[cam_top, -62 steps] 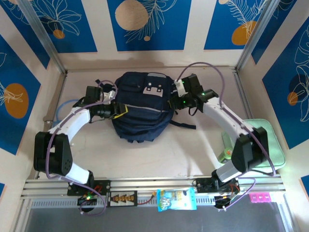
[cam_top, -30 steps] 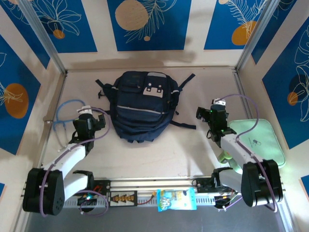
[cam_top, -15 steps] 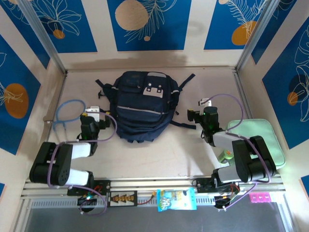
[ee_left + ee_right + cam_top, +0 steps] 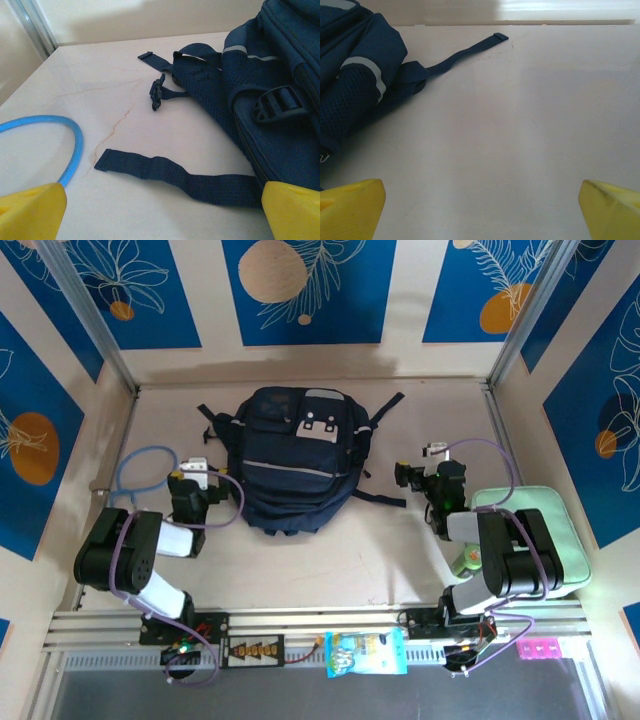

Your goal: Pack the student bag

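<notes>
Bag (image 4: 290, 455) | between left gripper (image 4: 162, 212) and right gripper (image 4: 481, 205) (both agape) | apparently untouched

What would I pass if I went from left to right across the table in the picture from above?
blue tube loop → left gripper → student bag → right gripper → mint-green case

One navy backpack (image 4: 290, 465), one flat mint-green zip case (image 4: 566, 532), one blue tube loop (image 4: 135, 462), one blue snack packet (image 4: 366, 652), one pink block (image 4: 538, 648), one small green object (image 4: 466, 562) of unclear kind, and two robot arms: left arm (image 4: 125, 552), right arm (image 4: 510, 555)
</notes>
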You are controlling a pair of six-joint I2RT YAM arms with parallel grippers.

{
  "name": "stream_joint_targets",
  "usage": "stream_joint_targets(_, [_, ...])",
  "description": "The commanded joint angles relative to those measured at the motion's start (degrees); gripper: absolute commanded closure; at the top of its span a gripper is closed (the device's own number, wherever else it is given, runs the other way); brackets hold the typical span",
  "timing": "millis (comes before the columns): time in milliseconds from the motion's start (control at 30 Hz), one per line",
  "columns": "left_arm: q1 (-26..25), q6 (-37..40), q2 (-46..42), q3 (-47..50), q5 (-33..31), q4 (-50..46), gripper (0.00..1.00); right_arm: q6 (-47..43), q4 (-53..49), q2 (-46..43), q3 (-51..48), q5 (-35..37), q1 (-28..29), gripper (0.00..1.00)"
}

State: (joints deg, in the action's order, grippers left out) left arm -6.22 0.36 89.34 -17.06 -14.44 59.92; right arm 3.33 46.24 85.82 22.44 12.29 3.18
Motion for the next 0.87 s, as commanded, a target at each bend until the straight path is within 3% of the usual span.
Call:
stream_joint_targets(0, [0.7, 0.0, 0.4, -3.4, -1.1, -4.0, 0.0, 1.5, 1.8, 1.3, 0.4, -2.9, -1.1, 0.01])
stream_joint_targets(133, [0.7, 0.0, 0.4, -3.2, -1.0, -3.6, 0.0, 2.7, 0.4, 1.6, 1.2, -6.0, -3.0, 0.01])
stream_joint_targets(833, [1.1, 0.5, 0.5, -3.6, 2.0, -4.4, 0.0, 2.6, 0.3, 1.5, 1.2, -5.8, -2.8, 0.01])
